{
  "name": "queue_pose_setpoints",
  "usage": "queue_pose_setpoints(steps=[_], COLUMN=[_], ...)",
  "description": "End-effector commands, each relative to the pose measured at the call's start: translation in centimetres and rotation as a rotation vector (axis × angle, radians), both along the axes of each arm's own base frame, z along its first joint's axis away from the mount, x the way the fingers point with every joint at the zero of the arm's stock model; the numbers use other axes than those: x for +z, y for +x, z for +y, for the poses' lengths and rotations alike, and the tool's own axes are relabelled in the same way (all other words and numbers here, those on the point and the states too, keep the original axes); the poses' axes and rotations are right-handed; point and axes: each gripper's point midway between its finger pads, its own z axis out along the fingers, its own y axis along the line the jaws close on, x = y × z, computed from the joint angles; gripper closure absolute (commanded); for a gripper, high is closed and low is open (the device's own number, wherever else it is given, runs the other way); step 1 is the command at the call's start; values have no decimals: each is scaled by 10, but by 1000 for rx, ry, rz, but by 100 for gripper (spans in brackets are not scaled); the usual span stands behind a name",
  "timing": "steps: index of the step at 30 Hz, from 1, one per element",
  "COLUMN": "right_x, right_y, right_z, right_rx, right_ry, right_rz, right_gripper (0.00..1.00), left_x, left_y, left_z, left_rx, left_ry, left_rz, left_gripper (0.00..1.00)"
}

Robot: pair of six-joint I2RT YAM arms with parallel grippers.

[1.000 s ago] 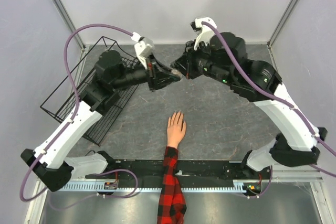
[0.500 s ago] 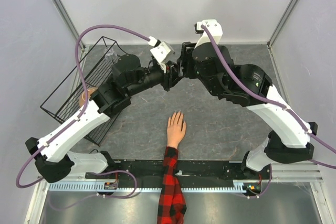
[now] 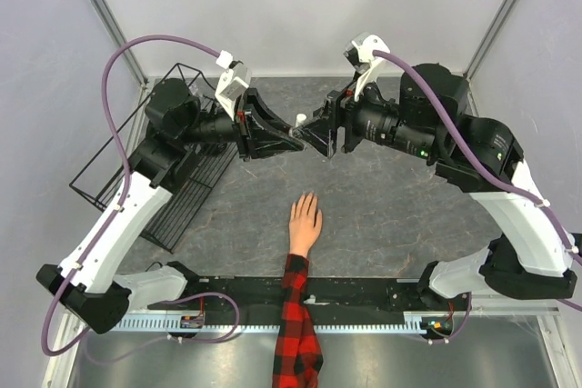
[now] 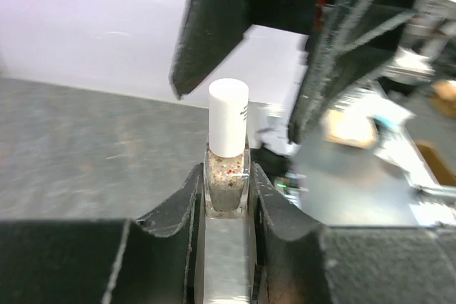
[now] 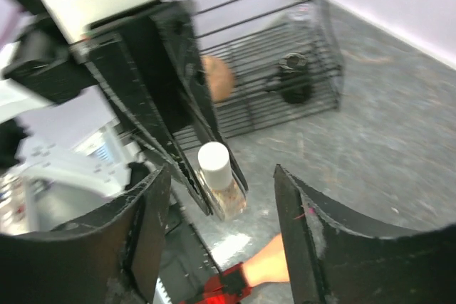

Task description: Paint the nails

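1. The left pincer (image 4: 226, 176) is clenched on a small nail polish bottle (image 4: 226, 189), its two fingers pressing the glass body from either side. The white cap (image 4: 228, 115) stands clear above them.
2. The right pincer (image 5: 219, 176) is released, with its jaws spread wide. In the right wrist view they flank the cap without touching it.
3. Both pincers meet in the upper middle of the top view, held above the surface (image 3: 391, 206).
4. The step in hand looks like uncapping. The next move probably calls for the right pincer to centre on the cap, close and twist, while the left holds the bottle steady.
5. The bottle's long axis runs from the left fingers out through the cap, towards the right pincer's gap.
6. The mannequin hand (image 3: 305, 223) lies flat at lower centre, well apart from both pincers. Its plaid sleeve (image 3: 296, 315) trails to the bottom edge.
7. Its long axis runs bottom to top of the frame, and the nails (image 3: 307, 197) sit at the upper end. They are too small to make out.
8. A wire basket (image 3: 136, 165) sits at upper left.
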Motion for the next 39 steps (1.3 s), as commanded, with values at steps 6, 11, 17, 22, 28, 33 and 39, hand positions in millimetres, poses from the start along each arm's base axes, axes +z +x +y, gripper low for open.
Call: queue_pose_setpoints(steps=[6,11,17,22,28,33,39], right_x=[13,10,-13,-31,-64,-67,-50], right_y=[-29,-29,-23,24,67,73,62], right_z=[25,30,33,21,7,3,8], right_rx=[281,305,290,-19,-536,-587,-462], right_ry=[65,64,12,-41,-181,-168,-99], right_rz=[-25,-18,11,65,164,155,115], right_gripper=[47,77,95,100,100,100,65], left_x=[11,13,18,24,34,26,20], left_y=[-50,-48,-18,59,99,74,21], left_z=[8,8,3,10,-15,-47,-54], left_rx=[-341,-335,-173,354,898,687,332], left_ry=[-12,-15,-35,-40,107,56,27], left_rz=[76,71,60,-22,-257,-224,-233], left_gripper=[98,98,98,98,98,98,98])
